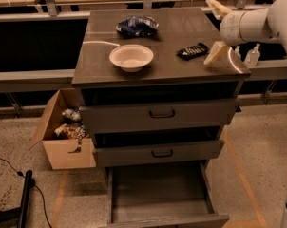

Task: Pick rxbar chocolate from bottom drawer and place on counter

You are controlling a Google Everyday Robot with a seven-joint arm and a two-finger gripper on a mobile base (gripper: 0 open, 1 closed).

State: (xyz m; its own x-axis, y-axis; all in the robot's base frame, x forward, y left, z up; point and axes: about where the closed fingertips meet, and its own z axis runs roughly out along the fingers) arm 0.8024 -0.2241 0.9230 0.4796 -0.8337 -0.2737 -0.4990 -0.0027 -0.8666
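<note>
- While the claw [211, 31] hangs over the right-hand edge of the bench [172, 72], its two cream fingers [215, 52] stand spread wide, one high toward the back and one low toward the front. They hold nothing.
- The rxbar chocolate [193, 51] lies flat on the bench, on the picture's left of the lower finger and just beside its tip. Whether bar and finger touch, I cannot tell.
- The bar's long axis runs nearly across the picture, its right end set slightly farther back. That end points roughly at the claw rather than lying across the gap between the fingers.
- With the bar already resting on the bench, the placing looks done. The coming move is probably a retreat, best made upward and off to the right so the lower finger does not sweep the bar along.
- The bar is a thin black wrapper with pale lettering. It looks light and likely to slide on the slightly glossy, grey-brown wood-grain slab.
- The arm [257, 23], a smooth white rounded shell, reaches in from the right.
- A round, shallow white bowl [131, 57] sits left of the bar, and a crinkled blue-and-white snack bag [137, 26] lies behind it. Both are well apart from the claw.
- Below, the bottom drawer [157, 186] stands pulled out, with a flat grey floor and low walls.
- A cardboard box [62, 148] sits on the floor left of the cabinet.
</note>
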